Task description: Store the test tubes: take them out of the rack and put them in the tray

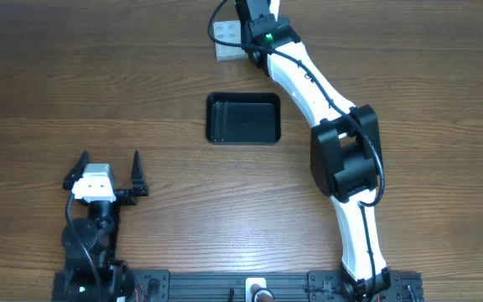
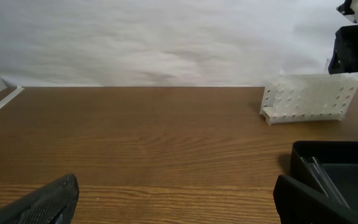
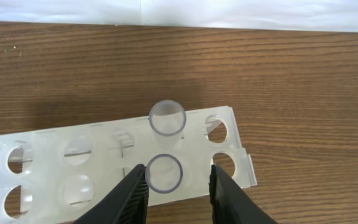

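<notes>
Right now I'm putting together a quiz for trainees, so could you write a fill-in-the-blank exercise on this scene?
The ____ arm's jaws flank a test tube in the rack. Those jaws are ____. The tray is ____ in colour. In the right wrist view, ____ test tubes stand upright in the rack.
Missing words: right; open; black; two.
</notes>
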`<state>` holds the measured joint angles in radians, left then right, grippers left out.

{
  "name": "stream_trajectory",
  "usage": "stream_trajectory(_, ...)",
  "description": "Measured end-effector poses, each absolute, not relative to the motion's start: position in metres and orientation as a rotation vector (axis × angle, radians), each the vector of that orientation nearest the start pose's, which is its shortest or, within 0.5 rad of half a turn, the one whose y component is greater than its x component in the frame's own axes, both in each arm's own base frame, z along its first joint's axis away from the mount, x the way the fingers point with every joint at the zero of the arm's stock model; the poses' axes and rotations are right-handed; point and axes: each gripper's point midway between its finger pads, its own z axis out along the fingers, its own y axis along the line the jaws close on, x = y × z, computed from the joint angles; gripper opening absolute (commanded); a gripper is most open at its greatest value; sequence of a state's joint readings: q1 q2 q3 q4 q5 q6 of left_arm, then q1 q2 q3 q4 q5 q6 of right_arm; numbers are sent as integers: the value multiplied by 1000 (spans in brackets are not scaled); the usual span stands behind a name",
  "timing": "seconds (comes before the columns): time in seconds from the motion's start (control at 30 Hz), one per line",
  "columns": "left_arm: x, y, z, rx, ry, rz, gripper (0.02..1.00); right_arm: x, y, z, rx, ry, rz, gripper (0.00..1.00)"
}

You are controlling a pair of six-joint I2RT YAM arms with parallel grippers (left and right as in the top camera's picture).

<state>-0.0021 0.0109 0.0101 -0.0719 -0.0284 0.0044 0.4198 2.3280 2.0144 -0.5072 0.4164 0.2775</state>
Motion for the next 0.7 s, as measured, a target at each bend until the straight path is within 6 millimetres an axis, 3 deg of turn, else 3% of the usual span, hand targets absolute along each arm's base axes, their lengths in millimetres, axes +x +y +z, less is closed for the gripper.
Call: stream_trajectory(0.7,246,4,158,-16,1643,25,998,587,185,114,14,2308,-162,132)
